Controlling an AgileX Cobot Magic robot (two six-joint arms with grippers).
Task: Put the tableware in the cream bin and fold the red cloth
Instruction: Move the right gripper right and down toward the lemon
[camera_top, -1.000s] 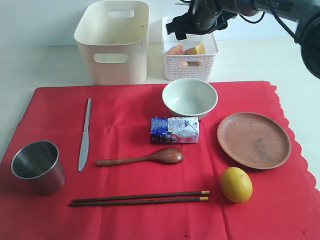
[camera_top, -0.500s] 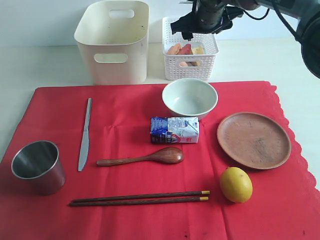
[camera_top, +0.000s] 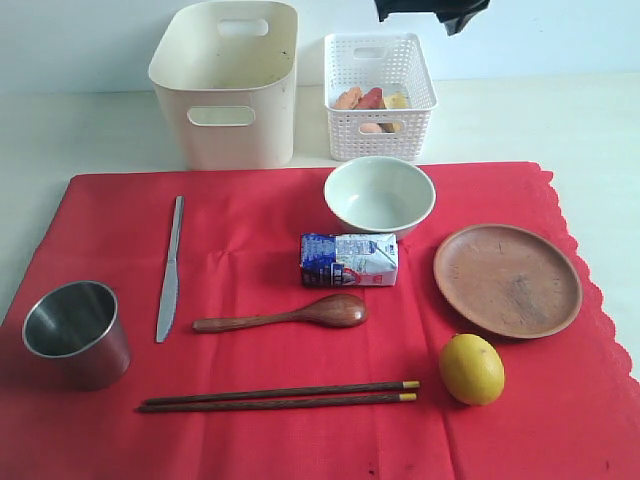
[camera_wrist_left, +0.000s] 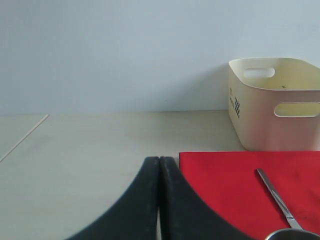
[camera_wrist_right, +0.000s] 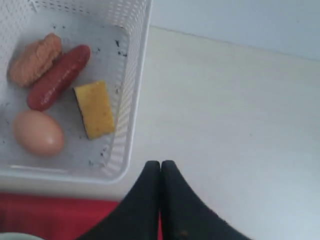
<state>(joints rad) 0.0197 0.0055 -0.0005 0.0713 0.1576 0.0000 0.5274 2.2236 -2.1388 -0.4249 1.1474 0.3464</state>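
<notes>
Both pincers are pressed together, gripping nothing: the right pincer (camera_wrist_right: 160, 167) is over the bare table (camera_top: 560, 120) just right of the white lattice basket (camera_top: 380, 140), the left pincer (camera_wrist_left: 159, 165) left of the red cloth (camera_top: 110, 230). On the cloth lie the pale green bowl (camera_top: 380, 195), round brown plate (camera_top: 507, 280), steel cup (camera_top: 77, 333), silver table knife (camera_top: 170, 270), brown wooden spoon (camera_top: 285, 316) and dark chopsticks (camera_top: 280, 396). The cream bin (camera_top: 240, 140) stands beyond the cloth's far edge.

right hand (camera_wrist_right: 160, 164) risen from white basket (camera_top: 381, 141), closed
</notes>
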